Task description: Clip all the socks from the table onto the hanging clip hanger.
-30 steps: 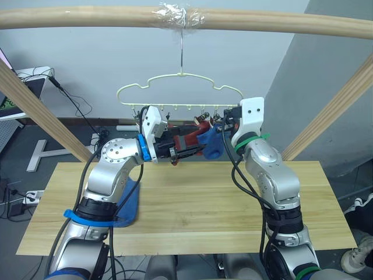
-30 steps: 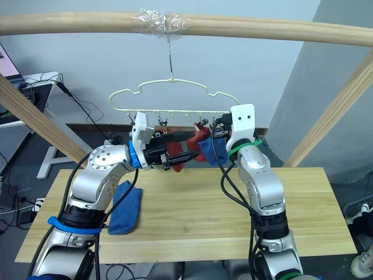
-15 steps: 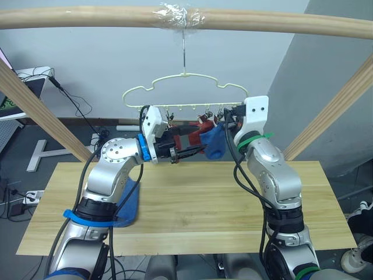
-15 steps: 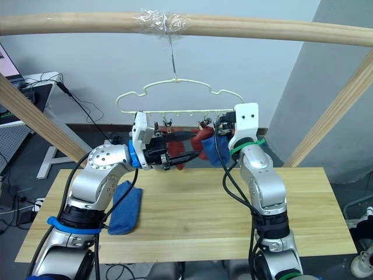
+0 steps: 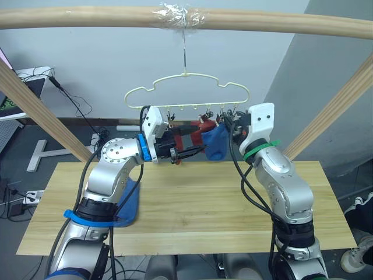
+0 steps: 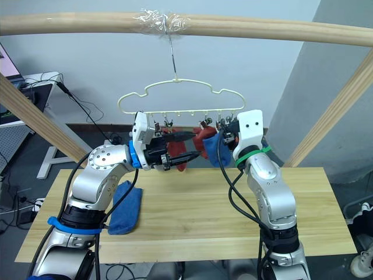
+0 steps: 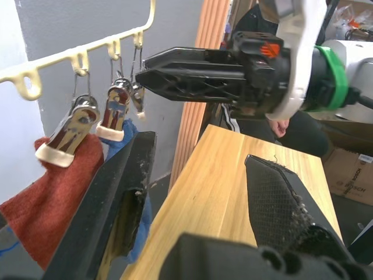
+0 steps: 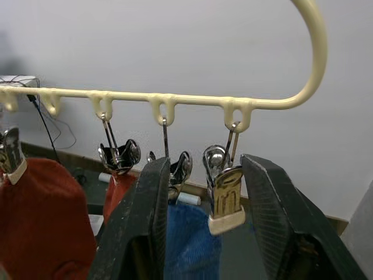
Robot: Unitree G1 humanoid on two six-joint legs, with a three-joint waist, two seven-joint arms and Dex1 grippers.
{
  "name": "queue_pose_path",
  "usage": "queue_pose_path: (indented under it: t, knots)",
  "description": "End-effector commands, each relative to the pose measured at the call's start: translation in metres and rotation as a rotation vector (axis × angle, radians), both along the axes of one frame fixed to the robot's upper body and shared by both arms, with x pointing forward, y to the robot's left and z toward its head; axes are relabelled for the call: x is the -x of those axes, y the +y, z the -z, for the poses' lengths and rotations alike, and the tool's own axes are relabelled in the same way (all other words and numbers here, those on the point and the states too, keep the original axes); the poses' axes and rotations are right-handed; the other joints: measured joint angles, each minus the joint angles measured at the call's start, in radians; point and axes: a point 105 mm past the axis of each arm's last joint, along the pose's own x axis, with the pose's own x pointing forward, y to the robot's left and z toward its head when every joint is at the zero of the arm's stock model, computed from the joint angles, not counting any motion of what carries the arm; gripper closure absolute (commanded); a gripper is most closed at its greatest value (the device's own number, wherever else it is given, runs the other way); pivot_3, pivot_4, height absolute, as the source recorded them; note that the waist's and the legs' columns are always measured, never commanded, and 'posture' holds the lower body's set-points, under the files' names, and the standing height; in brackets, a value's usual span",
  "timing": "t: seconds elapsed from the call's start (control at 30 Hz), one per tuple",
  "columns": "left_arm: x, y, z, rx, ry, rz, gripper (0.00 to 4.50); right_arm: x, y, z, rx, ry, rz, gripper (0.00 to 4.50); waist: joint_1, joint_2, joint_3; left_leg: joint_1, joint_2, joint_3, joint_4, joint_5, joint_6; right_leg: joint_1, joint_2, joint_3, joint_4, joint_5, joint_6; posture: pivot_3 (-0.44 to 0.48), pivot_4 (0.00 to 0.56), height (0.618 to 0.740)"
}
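- Room: pale grey wall behind; dark floor with black cables [image 5: 76,102] and a white stand leg [image 5: 44,153] at the robot's left; a wall corner turning darker grey at the right.
- Round pale wooden pole frame [image 5: 87,17]: one horizontal pole across the top, with slanted poles coming down at both sides; clear tape [image 5: 178,13] is wrapped around the top pole where the hook hangs.
- Long light yellowish plank table [image 5: 192,204]: grain visible, near edge cut off by the arms.
- Blue knit ankle sock on the table [image 6: 124,209]: lies flat at the left end, partly hidden under the left arm.
- Thin pale yellow-green wire clip hanger [image 5: 186,93]: hangs from the pole by a metal hook, above the table's far edge, with small metal clips [image 8: 223,189] along its lower bar.
- Rust-red knit socks [image 8: 44,221]: clipped to the bar, hanging toward its right half; how many is hard to make out behind the grippers.
- Blue knit sock on the hanger [image 5: 217,143]: hangs just right of the red ones, its top hidden by a clip.
- Left gripper [image 7: 198,192]: raised level beside the hanging socks, black fingers partly open, holding nothing.
- Right gripper [image 8: 204,204]: at the bar's right end, fingers parted on either side of the end clip; whether they touch it cannot be told.
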Motion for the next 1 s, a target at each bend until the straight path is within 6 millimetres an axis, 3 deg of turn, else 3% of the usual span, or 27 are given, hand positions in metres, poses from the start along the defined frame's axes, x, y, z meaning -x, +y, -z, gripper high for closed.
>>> queue_pose_path:
  t: [0.03,0.2,0.3,1.0]
  knots:
    - [0.002,0.000,-0.007,0.008,-0.037,0.010,1.70,0.010,-0.004,-0.014,-0.009,-0.061,-0.004,2.53,0.000,0.000,0.000,0.000,0.000,0.000,0.000,0.000,0.000,0.000,0.000,0.000,0.000,0.000,0.000,-0.047,0.192,0.705]
    - [0.003,-0.001,-0.005,0.000,-0.038,0.018,1.70,0.012,-0.006,-0.003,0.028,-0.020,0.015,2.53,0.000,0.000,0.000,0.000,0.000,0.000,0.000,0.000,0.000,0.000,0.000,0.000,0.000,0.000,0.000,-0.047,0.192,0.705]
    - [0.002,-0.002,-0.005,-0.004,-0.043,0.021,1.70,0.001,-0.014,0.004,0.028,0.014,0.093,2.53,0.000,0.000,0.000,0.000,0.000,0.000,0.000,0.000,0.000,0.000,0.000,0.000,0.000,0.000,0.000,-0.047,0.189,0.705]
    - [0.002,-0.004,-0.010,-0.005,-0.058,0.019,1.70,-0.029,-0.003,-0.005,-0.024,-0.008,0.124,2.53,0.000,0.000,0.000,0.000,0.000,0.000,0.000,0.000,0.000,0.000,0.000,0.000,0.000,0.000,0.000,-0.037,0.188,0.705]
